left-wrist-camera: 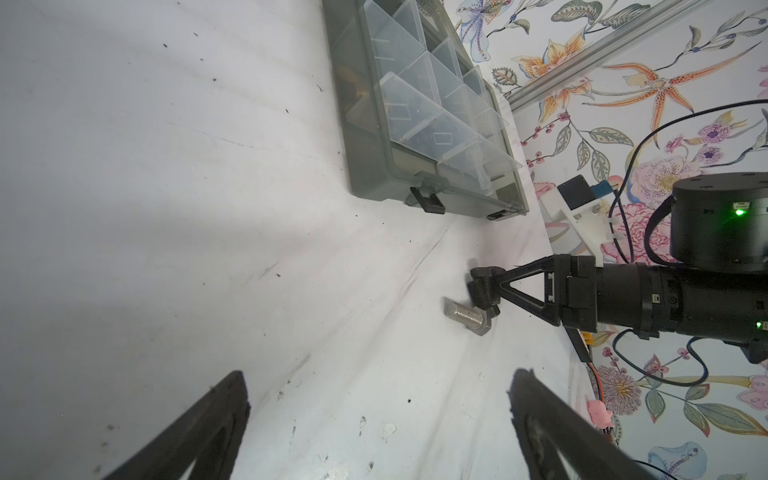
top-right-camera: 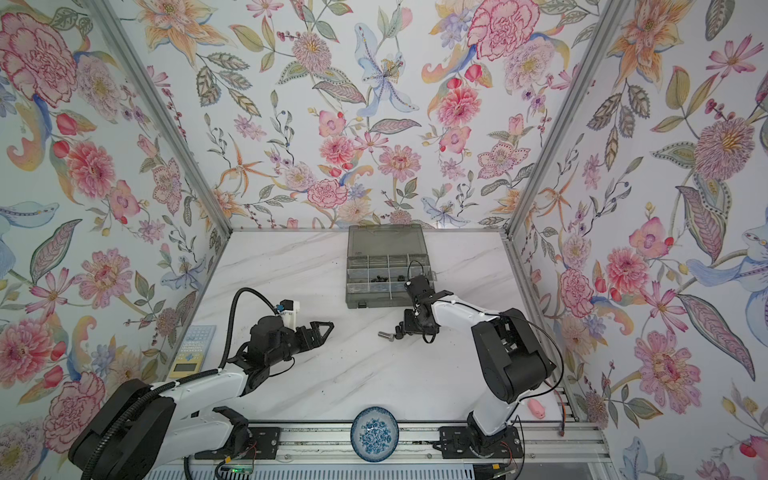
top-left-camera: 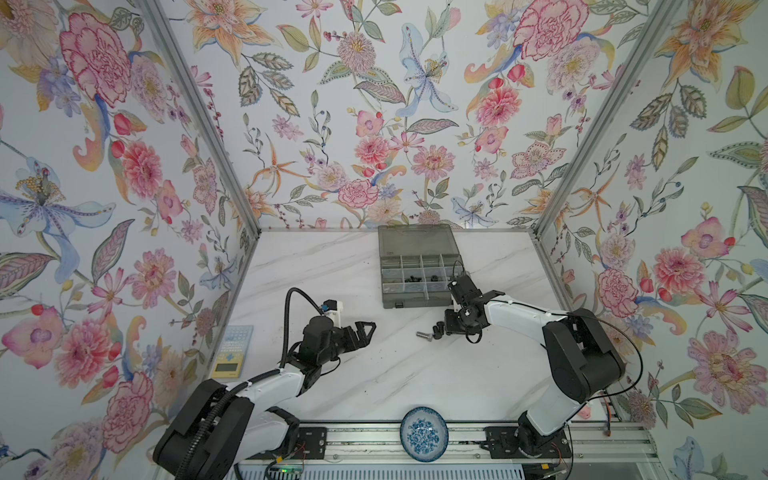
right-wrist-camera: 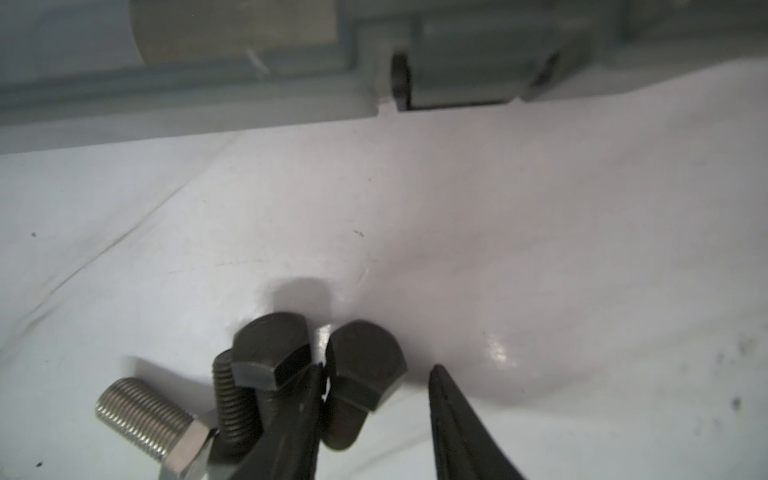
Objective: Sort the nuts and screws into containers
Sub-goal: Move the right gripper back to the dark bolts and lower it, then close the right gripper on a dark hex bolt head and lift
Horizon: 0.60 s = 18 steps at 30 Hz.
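The right gripper [right-wrist-camera: 376,370] is standing part open astride one black screw [right-wrist-camera: 365,357], seemingly not yet pinching it; a second black screw [right-wrist-camera: 270,353] and the silver screw [right-wrist-camera: 145,411] are lying touching each other alongside, just off the front edge of the containers [top-left-camera: 411,303]; the left gripper [top-left-camera: 365,331] is hovering wide open and empty over bare counter [top-left-camera: 395,374], well apart.

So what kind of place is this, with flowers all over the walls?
Probably a robot practice booth: two robot arms sit on a metal rail, flowery walls close in a table, and a parts box stands on it.
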Each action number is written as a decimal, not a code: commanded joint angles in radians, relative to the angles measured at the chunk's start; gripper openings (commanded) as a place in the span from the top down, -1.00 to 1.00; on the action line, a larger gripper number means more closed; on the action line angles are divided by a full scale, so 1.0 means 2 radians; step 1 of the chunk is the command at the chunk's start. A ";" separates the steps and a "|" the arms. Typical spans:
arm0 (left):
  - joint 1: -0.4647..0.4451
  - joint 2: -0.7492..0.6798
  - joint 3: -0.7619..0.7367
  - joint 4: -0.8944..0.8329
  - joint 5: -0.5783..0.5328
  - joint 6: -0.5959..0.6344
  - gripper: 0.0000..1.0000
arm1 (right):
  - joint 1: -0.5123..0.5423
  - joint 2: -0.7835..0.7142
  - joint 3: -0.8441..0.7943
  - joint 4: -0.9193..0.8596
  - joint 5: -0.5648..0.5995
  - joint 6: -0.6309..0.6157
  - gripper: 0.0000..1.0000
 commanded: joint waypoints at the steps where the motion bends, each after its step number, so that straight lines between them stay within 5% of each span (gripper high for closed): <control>1: 0.006 -0.007 0.000 0.010 0.003 -0.003 -0.99 | 0.005 0.013 -0.008 0.003 0.015 0.004 0.18; 18: 0.006 -0.013 0.000 0.006 0.002 -0.003 -0.99 | 0.007 0.013 -0.013 0.003 0.013 -0.019 0.89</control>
